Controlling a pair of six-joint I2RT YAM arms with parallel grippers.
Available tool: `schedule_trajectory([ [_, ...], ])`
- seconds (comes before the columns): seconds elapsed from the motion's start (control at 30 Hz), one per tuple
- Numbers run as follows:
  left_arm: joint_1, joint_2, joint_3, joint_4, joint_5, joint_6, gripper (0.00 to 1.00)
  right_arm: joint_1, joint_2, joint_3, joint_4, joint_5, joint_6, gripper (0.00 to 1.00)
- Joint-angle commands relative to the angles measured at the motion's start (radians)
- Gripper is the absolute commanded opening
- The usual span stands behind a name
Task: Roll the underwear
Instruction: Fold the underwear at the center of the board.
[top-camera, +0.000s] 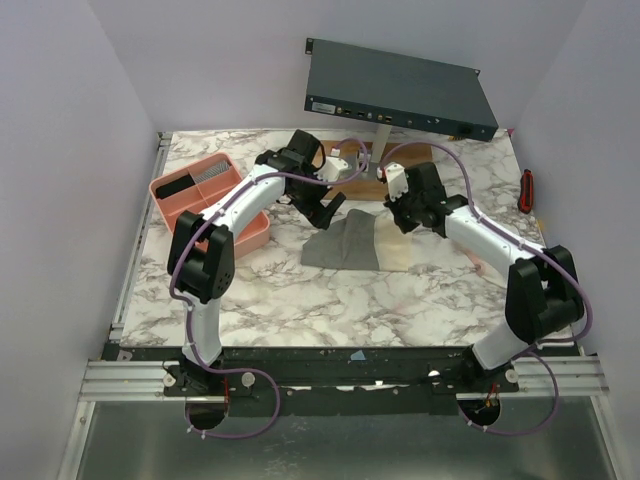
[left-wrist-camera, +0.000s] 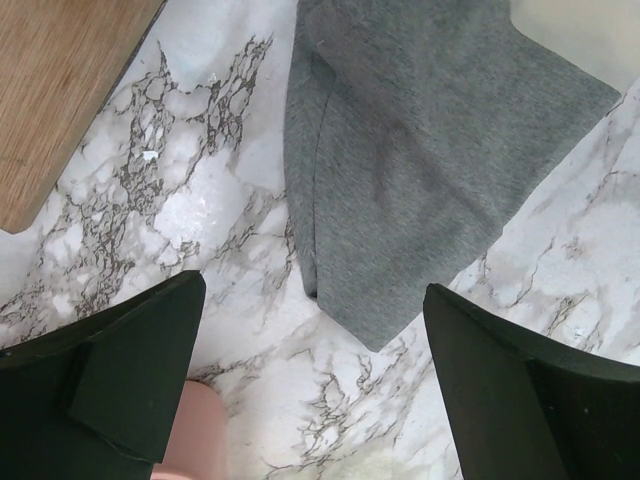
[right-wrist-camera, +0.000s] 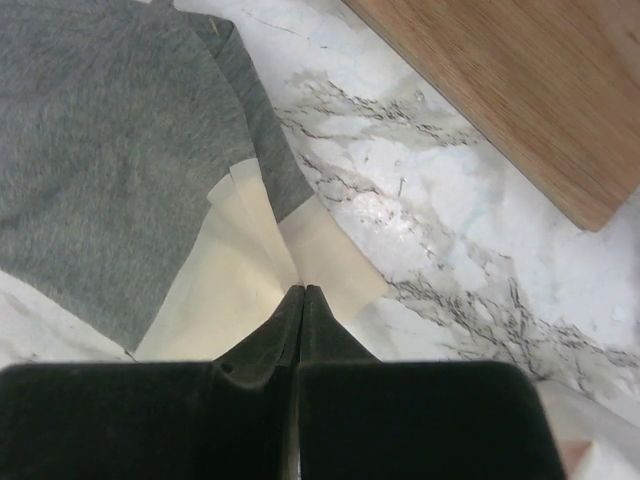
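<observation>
Centred on the marble table (top-camera: 300, 310), the grey underwear (top-camera: 340, 245) lies flat, its cream waistband (right-wrist-camera: 235, 290) toward the right arm. The right gripper (right-wrist-camera: 302, 292) has its fingers pressed together, apparently pinching that band. The left gripper (left-wrist-camera: 315, 310) is spread wide above a grey corner, holding nothing. Risk: a one-sided pull could drag the cloth askew rather than roll it. Only the right wrist view shows the pinch; overhead, the arm hides it.

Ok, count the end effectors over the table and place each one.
2. The left black two-finger end effector hangs open above the grey-and-cream fabric underwear's corner; the right black two-finger end effector is shut, apparently pinching its cream band. None hidden.
</observation>
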Motion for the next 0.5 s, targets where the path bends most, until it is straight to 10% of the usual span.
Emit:
schedule_trajectory([
  [0.0,0.006,-0.052,-0.023,-0.004,0.041,0.037,0.99,0.006,-0.058,0.041,-0.133,0.069,-0.058,0.01],
  [0.47,-0.027,-0.074,-0.061,-0.016,0.025,0.077,0.99,0.003,-0.004,0.128,-0.300,0.164,-0.142,0.01],
])
